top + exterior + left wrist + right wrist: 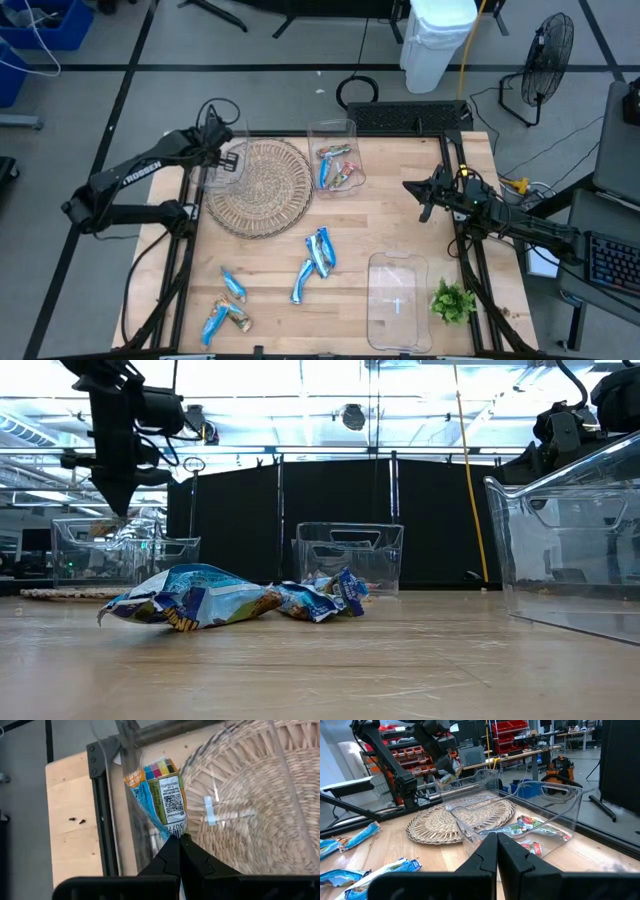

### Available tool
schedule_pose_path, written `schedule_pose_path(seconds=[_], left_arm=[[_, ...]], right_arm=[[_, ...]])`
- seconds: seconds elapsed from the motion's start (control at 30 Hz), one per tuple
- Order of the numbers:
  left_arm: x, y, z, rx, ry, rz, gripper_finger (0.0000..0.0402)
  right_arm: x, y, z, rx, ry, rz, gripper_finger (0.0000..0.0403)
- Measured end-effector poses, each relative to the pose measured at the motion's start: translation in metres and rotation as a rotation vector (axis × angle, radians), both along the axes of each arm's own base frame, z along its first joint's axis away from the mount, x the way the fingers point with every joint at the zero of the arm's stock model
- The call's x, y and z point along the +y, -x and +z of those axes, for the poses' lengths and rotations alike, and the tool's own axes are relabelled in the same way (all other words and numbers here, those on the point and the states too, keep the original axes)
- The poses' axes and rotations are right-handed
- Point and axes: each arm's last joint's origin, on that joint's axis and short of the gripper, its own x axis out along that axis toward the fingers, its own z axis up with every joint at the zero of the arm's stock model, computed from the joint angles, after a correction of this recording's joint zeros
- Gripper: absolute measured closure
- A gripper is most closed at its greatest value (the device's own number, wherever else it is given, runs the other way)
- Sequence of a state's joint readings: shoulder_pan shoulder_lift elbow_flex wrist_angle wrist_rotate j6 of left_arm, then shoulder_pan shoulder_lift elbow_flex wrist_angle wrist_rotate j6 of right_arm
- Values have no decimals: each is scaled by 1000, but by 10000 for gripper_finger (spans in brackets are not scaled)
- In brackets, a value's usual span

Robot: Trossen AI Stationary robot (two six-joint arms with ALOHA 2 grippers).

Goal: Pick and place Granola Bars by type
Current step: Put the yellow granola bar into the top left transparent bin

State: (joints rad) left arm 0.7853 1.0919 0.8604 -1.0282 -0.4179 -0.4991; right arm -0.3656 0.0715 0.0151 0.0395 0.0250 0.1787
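**Ana:** Granola bars (318,252) lie in two loose groups on the bare wood: a blue cluster near the middle of the table (400,200), and a few more toward the near left corner (224,305). Why is one up in the air?

**Ben:** The left gripper (178,838) has pinched a blue-and-orange bar (162,795) by the very end of its wrapper, so the bar dangles free. It hangs over a clear bin (222,165) at the far left corner, which sits partly on the woven mat (262,188). Holding it by the tip likely lets it drop straight in once the fingers part.

**Ana:** And the other bin at the far edge?

**Ben:** That clear container (336,160) already holds a handful of bars (336,168), some reddish, some blue. That suggests each bin takes one kind, though which kind goes where is hard to judge from here.

**Ana:** Is the right arm doing anything?

**Ben:** The right gripper (424,190) waits near the right edge with its fingers pressed together and nothing between them, clear of the left arm's path. A third clear tub (398,300) stands at the near edge beside a green sprig (453,300), which is not part of the sorting.
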Motion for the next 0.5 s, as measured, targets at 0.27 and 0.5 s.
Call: schedule_pose_path(seconds=[0.27, 0.5], left_arm=[[-2, 2, -2, 30, 30, 12, 398], [-2, 3, -2, 54, 21, 30, 398]], right_arm=[[0, 0, 0, 0, 0, 0, 403], [0, 0, 0, 0, 0, 0, 403]])
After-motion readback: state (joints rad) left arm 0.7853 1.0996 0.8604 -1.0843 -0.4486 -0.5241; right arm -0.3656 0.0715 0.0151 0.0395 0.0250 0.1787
